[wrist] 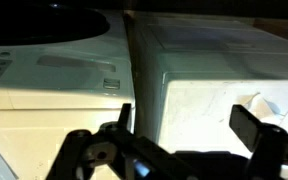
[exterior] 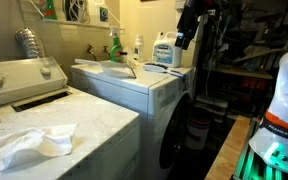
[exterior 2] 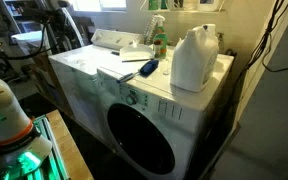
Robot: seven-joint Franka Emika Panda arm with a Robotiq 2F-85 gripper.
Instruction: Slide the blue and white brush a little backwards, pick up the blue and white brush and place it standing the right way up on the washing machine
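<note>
**Brush lies flat on the washer top, jaws apart and empty**

The brush (exterior 2: 148, 68) lies on its side on the flat white top of the washer (exterior 2: 134, 100), just in front of the green bottle (exterior 2: 158, 40) and beside the big white jug (exterior 2: 194, 60), close to it but whether they touch cannot be told. A dustpan (exterior 2: 121, 72) lies on the washer top right next to the brush. In an exterior view the brush (exterior: 177, 72) shows as a small dark shape near the far edge of the washer (exterior: 134, 95), below the jug (exterior: 164, 50).

The arm (exterior: 194, 25) stands white in the foreground, by the wooden bench. In the wrist view the gripper (wrist: 184, 125) looks down on white appliance tops; its fingers (wrist: 249, 125) stand well apart with nothing between them, so the jaws are open and hold nothing. Part of the brush shows at the lower left edge of that view.

A second white machine (exterior: 44, 120) with a knobbed back panel stands beside the washer, with a crumpled white cloth (exterior: 29, 142) on its lid.
</note>
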